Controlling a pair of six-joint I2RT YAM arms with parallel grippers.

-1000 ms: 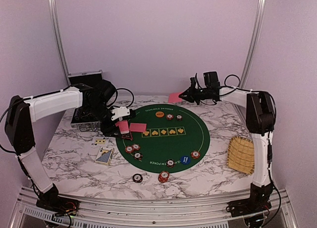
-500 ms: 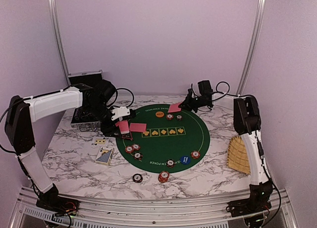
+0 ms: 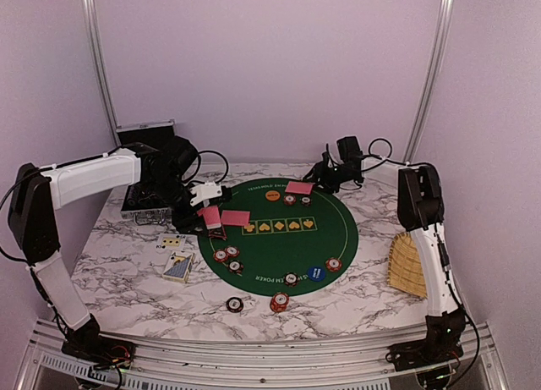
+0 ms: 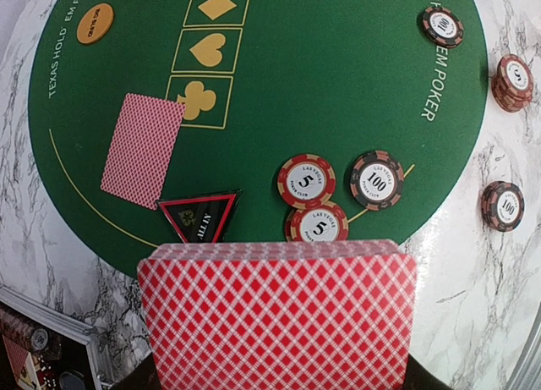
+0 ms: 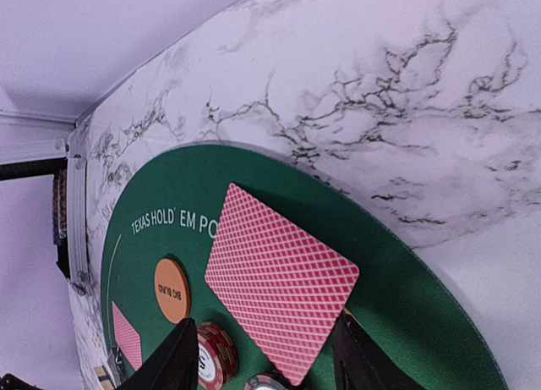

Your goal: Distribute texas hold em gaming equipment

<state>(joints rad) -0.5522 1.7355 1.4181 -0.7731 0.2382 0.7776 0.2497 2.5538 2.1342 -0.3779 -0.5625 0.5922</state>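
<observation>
Right gripper reaching to upper centre, fingers spread beside a flat red-backed card, left gripper at left clamping a card deck

The deck in the left claw is red with white lattice, like the card just ahead. The mat beyond is green with yellow suits; the table white marble, dark-veined.

place: robot lab cell, not a home
frame: aluminium posts on both sides, metal rail along the near edge
walls: plain pale panels closing in the table
robots: left arm and right arm mounted at the rail, loose cables
surface: marble-print tabletop with green poker mat and poker chips
</observation>
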